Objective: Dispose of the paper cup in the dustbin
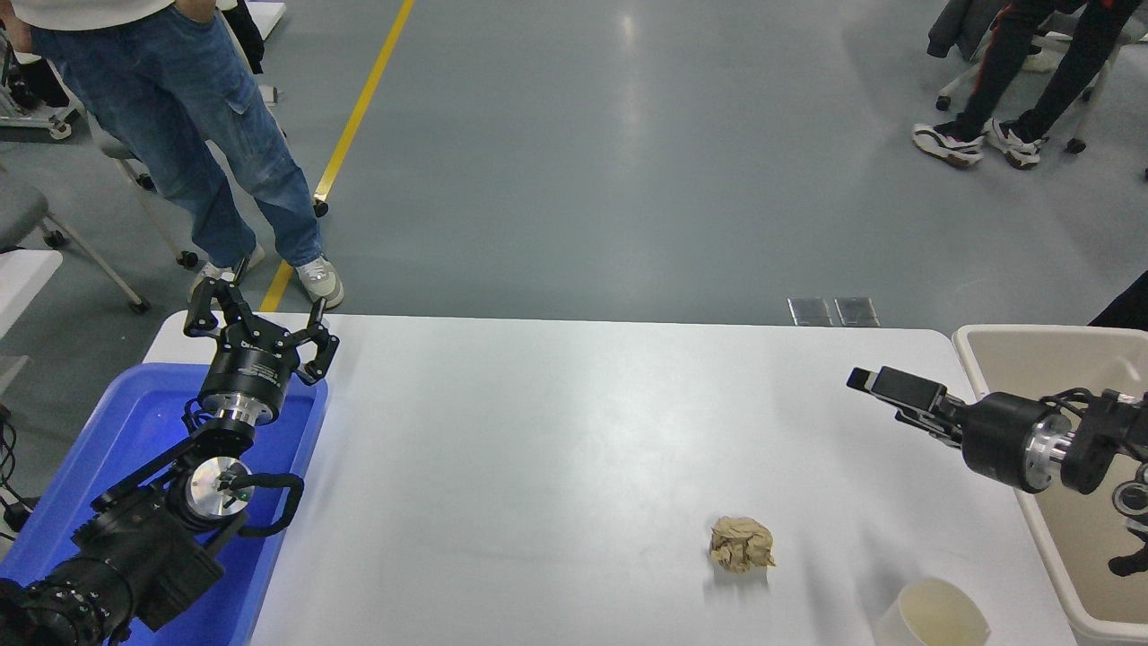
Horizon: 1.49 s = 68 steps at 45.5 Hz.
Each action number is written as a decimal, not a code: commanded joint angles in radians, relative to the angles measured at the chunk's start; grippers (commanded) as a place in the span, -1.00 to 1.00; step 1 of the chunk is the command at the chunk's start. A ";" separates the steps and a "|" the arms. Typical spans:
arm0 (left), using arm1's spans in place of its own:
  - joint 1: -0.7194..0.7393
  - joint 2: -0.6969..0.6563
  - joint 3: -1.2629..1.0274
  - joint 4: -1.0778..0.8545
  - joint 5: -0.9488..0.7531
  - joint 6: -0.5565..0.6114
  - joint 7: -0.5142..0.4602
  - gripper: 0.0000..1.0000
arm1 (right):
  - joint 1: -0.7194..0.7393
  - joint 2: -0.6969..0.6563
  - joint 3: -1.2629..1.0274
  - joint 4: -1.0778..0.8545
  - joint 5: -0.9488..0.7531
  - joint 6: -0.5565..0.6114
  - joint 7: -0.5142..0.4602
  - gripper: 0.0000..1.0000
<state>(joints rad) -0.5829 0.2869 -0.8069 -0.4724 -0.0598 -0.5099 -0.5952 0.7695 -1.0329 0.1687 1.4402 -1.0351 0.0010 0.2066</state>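
Note:
The paper cup (933,615), cream-white with a pale yellowish inside, stands upright at the table's front right, partly cut off by the picture's bottom edge. The beige dustbin (1031,359) stands at the table's right edge. My right gripper (877,393) reaches in from the right across the dustbin's near rim, points left, is open and empty, and hovers well behind and above the cup. My left gripper (257,316) is parked open at the lower left, above the blue tray.
A crumpled brown paper ball (742,545) lies left of the cup. A bright blue tray (134,422) sits at the table's left edge. A person in jeans (179,108) stands beyond the far left corner; another person's legs (995,99) are at the top right.

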 commanded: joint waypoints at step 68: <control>0.000 0.000 0.000 0.000 0.000 -0.001 0.000 1.00 | -0.050 -0.104 -0.172 0.042 -0.761 0.214 0.071 0.97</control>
<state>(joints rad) -0.5829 0.2869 -0.8069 -0.4725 -0.0599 -0.5101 -0.5952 0.7279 -1.1551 -0.0070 1.4973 -1.7925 0.2197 0.2729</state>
